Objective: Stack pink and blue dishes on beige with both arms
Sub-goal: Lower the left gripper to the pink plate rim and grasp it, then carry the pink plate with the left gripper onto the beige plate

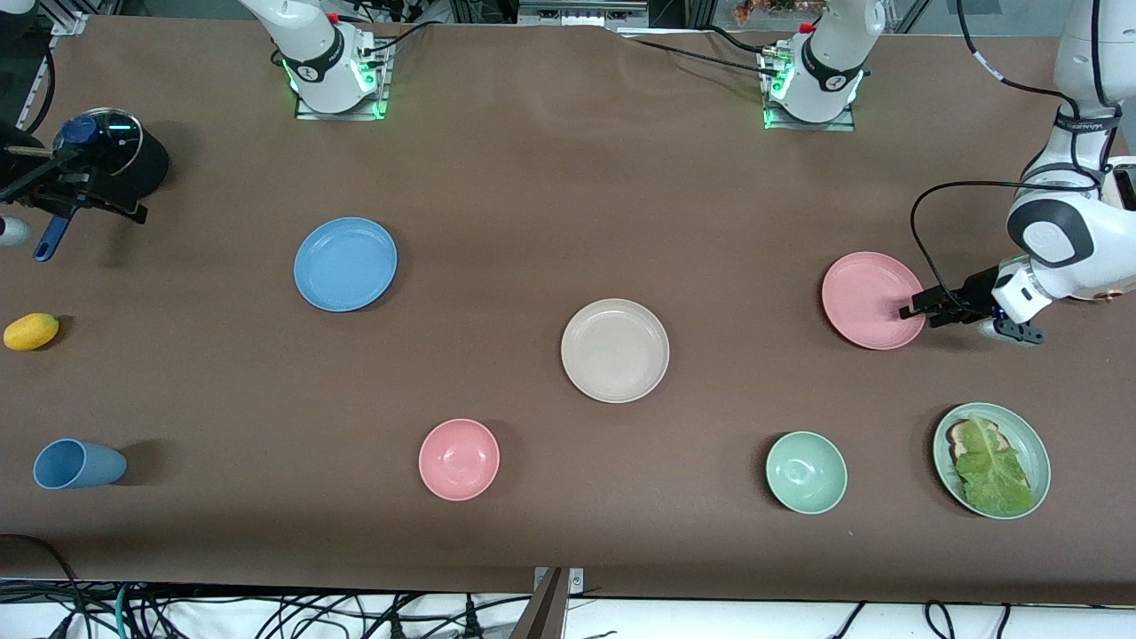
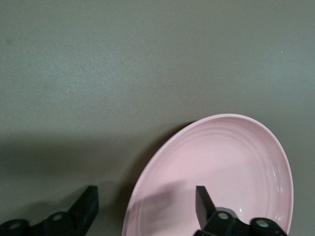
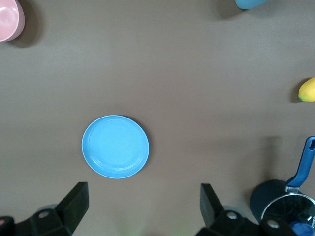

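The beige plate (image 1: 614,350) lies mid-table with nothing on it. Toward the left arm's end sits the pink plate (image 1: 874,299) (image 2: 216,172). My left gripper (image 1: 914,311) (image 2: 146,192) is low at its rim and open, one finger above the plate's inside and the other outside over the table. The blue plate (image 1: 345,264) (image 3: 115,146) lies toward the right arm's end, farther from the front camera than the beige plate. My right gripper (image 3: 142,191) hangs open high over the table beside the blue plate, holding nothing; it shows at the left edge of the front view.
Nearer the front camera sit a pink bowl (image 1: 459,459), a green bowl (image 1: 806,472) and a green plate with bread and lettuce (image 1: 991,460). At the right arm's end are a blue cup on its side (image 1: 78,463), a yellow fruit (image 1: 31,331) and a lidded black pot (image 1: 111,155).
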`<state>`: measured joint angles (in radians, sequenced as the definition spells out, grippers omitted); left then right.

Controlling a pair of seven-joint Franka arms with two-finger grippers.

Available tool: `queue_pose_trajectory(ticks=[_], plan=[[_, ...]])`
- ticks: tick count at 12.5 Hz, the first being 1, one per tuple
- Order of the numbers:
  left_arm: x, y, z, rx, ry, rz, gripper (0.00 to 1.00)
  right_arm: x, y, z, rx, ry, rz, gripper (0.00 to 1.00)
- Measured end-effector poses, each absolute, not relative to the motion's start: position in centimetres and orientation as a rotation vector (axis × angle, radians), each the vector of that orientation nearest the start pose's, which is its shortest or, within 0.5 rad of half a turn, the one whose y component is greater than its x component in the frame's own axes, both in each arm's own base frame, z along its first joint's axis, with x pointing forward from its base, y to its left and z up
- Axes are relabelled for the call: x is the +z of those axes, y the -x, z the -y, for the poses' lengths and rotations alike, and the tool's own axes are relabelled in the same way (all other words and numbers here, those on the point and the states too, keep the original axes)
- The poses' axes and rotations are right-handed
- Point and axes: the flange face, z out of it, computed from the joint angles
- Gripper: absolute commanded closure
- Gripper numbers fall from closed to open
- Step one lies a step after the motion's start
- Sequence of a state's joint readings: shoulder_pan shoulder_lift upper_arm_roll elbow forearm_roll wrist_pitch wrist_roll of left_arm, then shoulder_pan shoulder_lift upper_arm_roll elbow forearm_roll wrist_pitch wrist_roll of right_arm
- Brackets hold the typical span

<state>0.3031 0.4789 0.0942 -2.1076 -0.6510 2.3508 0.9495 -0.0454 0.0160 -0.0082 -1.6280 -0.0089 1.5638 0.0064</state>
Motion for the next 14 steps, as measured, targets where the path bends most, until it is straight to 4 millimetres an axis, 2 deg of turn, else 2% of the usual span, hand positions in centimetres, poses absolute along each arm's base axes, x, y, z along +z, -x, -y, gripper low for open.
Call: queue_pose_trajectory(ticks=[2, 7, 11, 13, 14], plan=[[16.9, -51.4, -20.8, -0.109, 3.55, -0.103, 1.0, 58.8, -55.5, 3.1, 0.127, 3.145, -0.094, 0.0], [16.9, -51.0, -21.8, -0.124, 3.548, -0.109, 1.0, 58.8, -55.5, 3.1, 0.127, 3.145, -0.094, 0.0], [16.9, -51.0, -21.8, -0.124, 3.55, -0.111, 1.0, 58.8, -55.5, 3.1, 0.127, 3.145, -0.094, 0.0], [17.6, -51.4, -21.5, -0.124, 3.566, -0.132, 1.0, 58.8, -55.5, 3.1, 0.127, 3.145, -0.094, 0.0], [18.6, -51.9, -21.3, -0.139, 3.574, -0.155, 1.0, 58.8, -55.5, 3.1, 0.127, 3.145, -0.094, 0.0]])
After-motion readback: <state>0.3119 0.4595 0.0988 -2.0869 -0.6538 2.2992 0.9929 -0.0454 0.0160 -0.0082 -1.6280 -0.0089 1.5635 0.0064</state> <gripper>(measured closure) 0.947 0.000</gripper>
